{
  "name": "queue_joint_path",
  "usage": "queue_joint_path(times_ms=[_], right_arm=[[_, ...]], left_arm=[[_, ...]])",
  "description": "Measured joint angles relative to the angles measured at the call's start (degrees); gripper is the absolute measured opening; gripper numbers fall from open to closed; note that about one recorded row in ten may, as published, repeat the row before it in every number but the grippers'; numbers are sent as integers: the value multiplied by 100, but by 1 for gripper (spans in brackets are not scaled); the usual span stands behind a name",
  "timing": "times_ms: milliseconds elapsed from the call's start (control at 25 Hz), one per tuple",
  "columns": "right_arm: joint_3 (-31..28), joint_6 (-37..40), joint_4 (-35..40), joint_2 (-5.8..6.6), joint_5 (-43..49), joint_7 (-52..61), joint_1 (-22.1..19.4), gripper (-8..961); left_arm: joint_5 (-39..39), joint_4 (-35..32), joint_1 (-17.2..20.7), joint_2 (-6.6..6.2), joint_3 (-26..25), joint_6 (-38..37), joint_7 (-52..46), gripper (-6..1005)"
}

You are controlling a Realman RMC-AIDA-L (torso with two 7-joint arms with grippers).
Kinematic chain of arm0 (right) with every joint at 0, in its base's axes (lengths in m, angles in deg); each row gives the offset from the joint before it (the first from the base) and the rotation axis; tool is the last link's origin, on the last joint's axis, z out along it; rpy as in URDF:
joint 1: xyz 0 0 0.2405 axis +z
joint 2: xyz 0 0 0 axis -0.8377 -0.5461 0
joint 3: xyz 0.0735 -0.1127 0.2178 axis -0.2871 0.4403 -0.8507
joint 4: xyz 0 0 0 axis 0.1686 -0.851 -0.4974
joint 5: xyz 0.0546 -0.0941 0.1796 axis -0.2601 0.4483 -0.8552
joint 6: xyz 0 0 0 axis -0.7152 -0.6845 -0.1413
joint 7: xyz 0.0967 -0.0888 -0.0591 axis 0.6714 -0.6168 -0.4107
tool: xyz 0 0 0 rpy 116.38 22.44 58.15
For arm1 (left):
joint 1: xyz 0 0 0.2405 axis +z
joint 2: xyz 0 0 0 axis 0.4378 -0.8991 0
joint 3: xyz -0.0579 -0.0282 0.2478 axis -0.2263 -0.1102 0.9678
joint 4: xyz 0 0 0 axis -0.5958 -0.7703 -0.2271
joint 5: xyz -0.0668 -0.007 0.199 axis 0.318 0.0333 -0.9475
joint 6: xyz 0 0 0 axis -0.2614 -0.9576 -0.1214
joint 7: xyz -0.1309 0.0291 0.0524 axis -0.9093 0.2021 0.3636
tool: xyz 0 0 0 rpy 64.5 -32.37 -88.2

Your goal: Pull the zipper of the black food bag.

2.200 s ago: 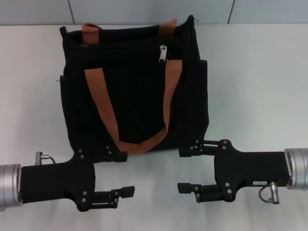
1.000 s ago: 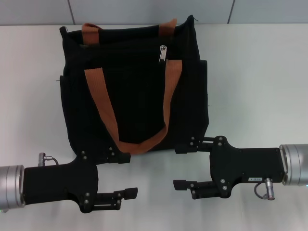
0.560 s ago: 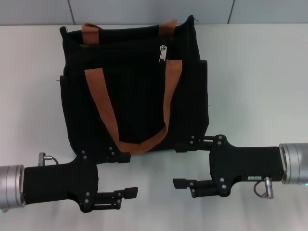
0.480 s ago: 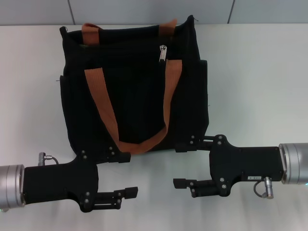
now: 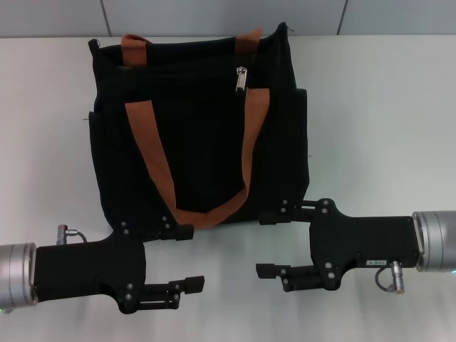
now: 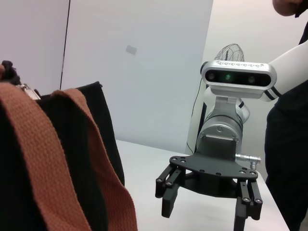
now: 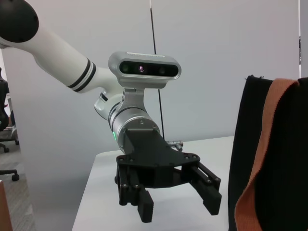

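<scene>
The black food bag [image 5: 199, 142] lies on the white table [image 5: 377, 107], with its orange-brown straps [image 5: 153, 153] across it. The silver zipper pull [image 5: 242, 78] sits near the bag's far edge, right of centre. My left gripper [image 5: 187, 258] is open at the bag's near left corner, one finger beside the bag's near edge. My right gripper [image 5: 267, 244] is open at the near right corner, facing the left one. Both are far from the pull. The left wrist view shows the bag [image 6: 12, 192] and the right gripper [image 6: 204, 216]. The right wrist view shows the bag [image 7: 293, 159] and the left gripper [image 7: 178, 208].
Bare white table surrounds the bag, wider on the right. A grey wall [image 5: 214, 14] runs behind the table's far edge. A person in dark clothes [image 6: 288, 144] stands beyond the right arm in the left wrist view.
Since the earliest frame my right gripper has moved a little left toward the bag's corner and my left gripper a little right. Over the last second nothing has visibly moved.
</scene>
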Motion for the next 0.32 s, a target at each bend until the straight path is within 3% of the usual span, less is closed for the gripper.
queue_joint_path(times_ms=[320], right_arm=[[0,-2,0,0,0,0,5,752]], left_arm=[[2,0,6,0,0,0,0,762]])
